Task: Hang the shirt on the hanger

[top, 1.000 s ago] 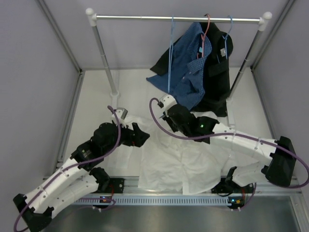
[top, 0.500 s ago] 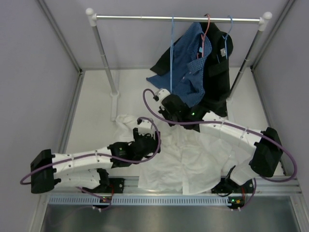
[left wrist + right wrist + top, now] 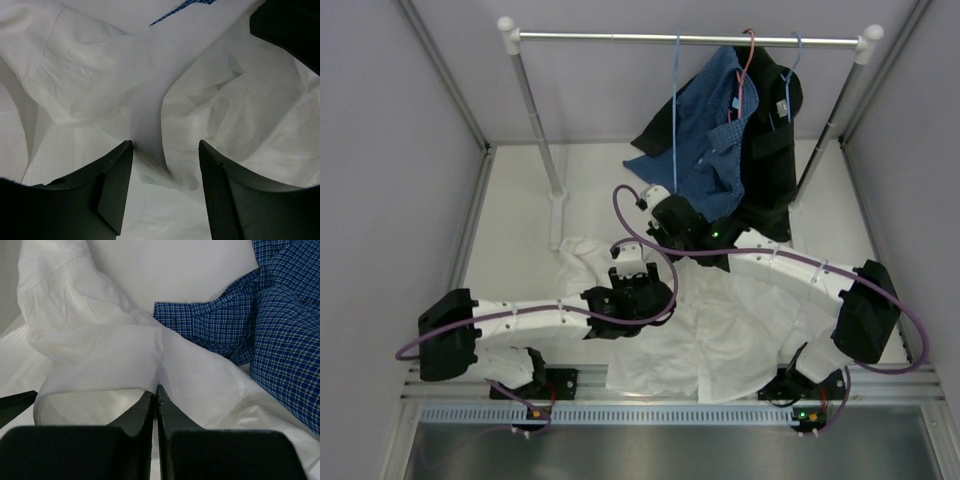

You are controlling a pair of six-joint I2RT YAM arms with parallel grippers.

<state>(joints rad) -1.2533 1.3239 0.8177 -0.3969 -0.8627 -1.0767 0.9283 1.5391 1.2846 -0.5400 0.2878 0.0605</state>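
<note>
Left pincer swung rightward, now spread open, straddling raised fold of shirt. Right pincer clenched on shirt cloth. Hanger hangs on rail, well beyond right pincer, bare; second grasp likely next.

Plain grey walls close in three sides, edged by slanting metal posts. The table is white, under soft even light. At the back stands a clothes rail — a silver bar on two legs, white caps at its ends. A ribbed metal strip runs along the near edge.
</note>
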